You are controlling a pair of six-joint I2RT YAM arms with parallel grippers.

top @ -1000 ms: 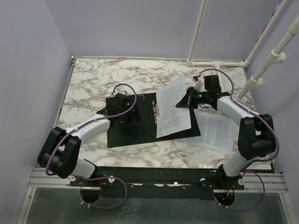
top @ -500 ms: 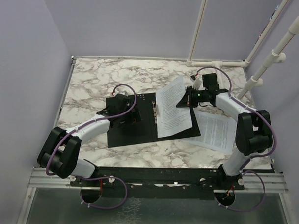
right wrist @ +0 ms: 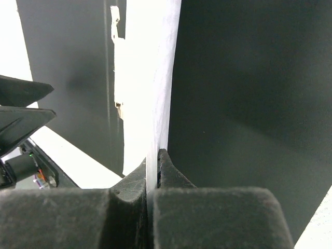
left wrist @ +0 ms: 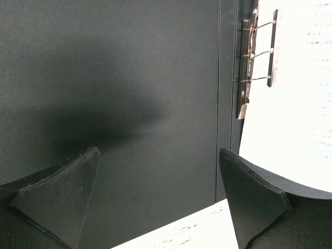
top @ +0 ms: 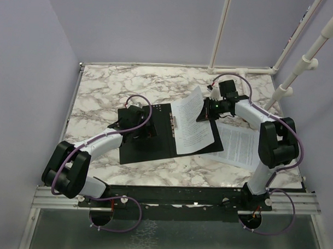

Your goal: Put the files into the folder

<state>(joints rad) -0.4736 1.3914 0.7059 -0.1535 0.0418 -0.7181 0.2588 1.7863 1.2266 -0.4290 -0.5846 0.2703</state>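
Note:
The black folder lies open on the marble table, its metal clip at the spine. One printed white sheet rests over the folder's right half, its left edge at the clip and its far right edge lifted. My right gripper is shut on that raised edge; in the right wrist view the sheet runs edge-on between my pads above the black folder face. The second sheet lies flat on the table to the right. My left gripper is open and empty over the folder's left face, with the clip to its right.
White pipe frame posts stand at the back and right of the table. Purple walls close in the left and back. The table's near edge shows below my left fingers.
My right gripper has moved slightly down with the sheet's edge. The left arm has not moved.

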